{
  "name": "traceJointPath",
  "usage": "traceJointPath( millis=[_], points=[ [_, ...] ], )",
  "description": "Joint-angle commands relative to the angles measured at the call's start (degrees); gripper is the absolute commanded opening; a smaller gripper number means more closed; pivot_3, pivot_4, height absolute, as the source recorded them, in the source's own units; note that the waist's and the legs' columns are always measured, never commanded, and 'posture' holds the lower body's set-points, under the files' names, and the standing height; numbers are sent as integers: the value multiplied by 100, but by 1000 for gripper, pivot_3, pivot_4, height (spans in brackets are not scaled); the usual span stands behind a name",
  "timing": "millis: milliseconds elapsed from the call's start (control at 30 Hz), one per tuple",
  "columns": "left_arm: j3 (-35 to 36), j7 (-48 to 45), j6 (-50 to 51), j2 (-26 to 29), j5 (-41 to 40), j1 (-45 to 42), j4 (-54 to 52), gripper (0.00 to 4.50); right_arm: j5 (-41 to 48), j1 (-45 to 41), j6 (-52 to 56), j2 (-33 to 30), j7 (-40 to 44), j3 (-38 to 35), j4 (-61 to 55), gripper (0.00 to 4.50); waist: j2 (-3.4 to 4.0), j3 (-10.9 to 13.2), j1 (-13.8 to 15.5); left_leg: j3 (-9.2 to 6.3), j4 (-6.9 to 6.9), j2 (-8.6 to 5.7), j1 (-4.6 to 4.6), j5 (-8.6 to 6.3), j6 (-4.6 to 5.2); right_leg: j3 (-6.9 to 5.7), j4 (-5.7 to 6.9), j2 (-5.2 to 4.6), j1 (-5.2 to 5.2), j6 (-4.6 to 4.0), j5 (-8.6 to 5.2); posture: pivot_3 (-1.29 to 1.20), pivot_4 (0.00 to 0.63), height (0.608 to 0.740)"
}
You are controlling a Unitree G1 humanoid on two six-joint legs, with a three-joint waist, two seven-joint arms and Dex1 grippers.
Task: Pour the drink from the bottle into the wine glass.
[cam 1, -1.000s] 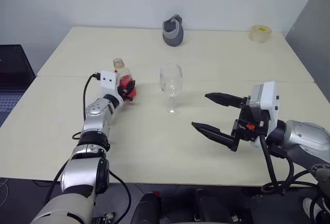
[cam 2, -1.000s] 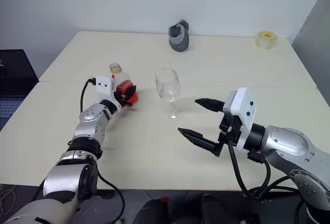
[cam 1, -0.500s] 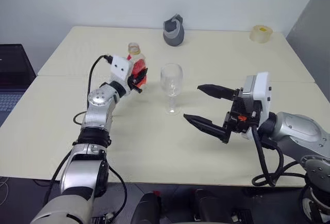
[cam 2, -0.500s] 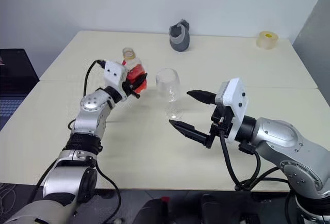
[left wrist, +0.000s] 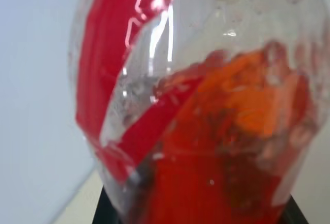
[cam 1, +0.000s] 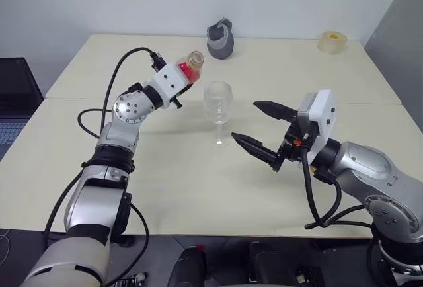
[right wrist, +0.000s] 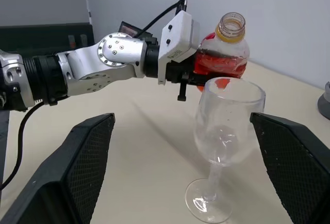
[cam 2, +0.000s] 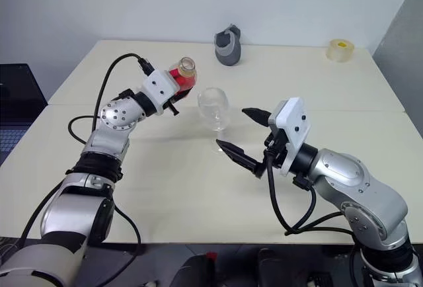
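While the bottle (cam 1: 188, 70) is clamped in the left gripper (cam 1: 177, 83) jaws, its neck is tilted toward the empty wine glass (cam 1: 218, 112) just beside, on the desk (cam 1: 277, 75). Right gripper (cam 1: 258, 130) jaws are spread wide, empty, flanking the glass.

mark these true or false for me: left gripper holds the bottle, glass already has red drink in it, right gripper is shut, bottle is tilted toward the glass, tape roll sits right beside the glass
1. The left gripper holds the bottle. True.
2. The wine glass already has red drink in it. False: its bowl looks empty; the drink is in the bottle.
3. The right gripper is shut. False: its fingers are spread wide, one on each side of the glass's stem.
4. The bottle is tilted toward the glass. True: its open mouth leans that way.
5. The tape roll sits right beside the glass. False: it is at the table's far right corner.
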Motion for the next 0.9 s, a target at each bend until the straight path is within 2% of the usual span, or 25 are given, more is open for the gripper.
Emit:
traceJointPath(
  millis=[33,367,900],
  points=[
    [-192,474,-670,179,495,-404,264,1061,-311,-179,-113,212,-178,163,40,4500,0,0,0,1,0,-1,1,0,0,-1,2,0,0,0,0,0,150,740],
    [-693,1483,-1493,477,1504,-787,1037,1060,-733,-212,-96,552,-295,288,173,4500,0,0,-2,7,0,-1,-1,0,0,-5,8,0,-7,0,0,0,150,740],
    [-1338,2836,-1876,728,2567,-1320,1429,1060,-819,-255,127,705,-267,278,97,4500,0,0,-5,18,0,-2,0,0,0,-7,10,-1,-9,1,0,0,150,740]
  ],
)
